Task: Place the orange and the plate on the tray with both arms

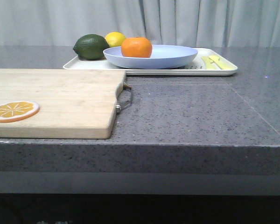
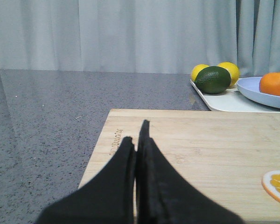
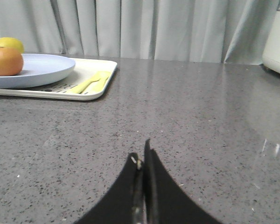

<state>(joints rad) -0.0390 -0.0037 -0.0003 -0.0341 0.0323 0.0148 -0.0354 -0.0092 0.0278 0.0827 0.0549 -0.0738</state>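
The orange (image 1: 136,47) rests in the pale blue plate (image 1: 172,57), and the plate sits on the cream-white tray (image 1: 191,71) at the back of the counter. They also show in the left wrist view, the orange (image 2: 275,84) in the plate (image 2: 252,91), and in the right wrist view, the orange (image 3: 5,61), the plate (image 3: 42,67) and the tray (image 3: 95,91). My left gripper (image 2: 136,135) is shut and empty over the wooden cutting board (image 2: 214,149). My right gripper (image 3: 141,156) is shut and empty over bare counter, well apart from the tray. Neither gripper shows in the front view.
A dark green avocado (image 1: 90,46) and a yellow lemon (image 1: 115,38) lie on the tray's left end; yellow-green cutlery marks (image 1: 217,62) are at its right end. The cutting board (image 1: 60,102) with a metal handle (image 1: 126,99) carries an orange slice disc (image 1: 14,111). A white appliance (image 3: 277,42) stands far right.
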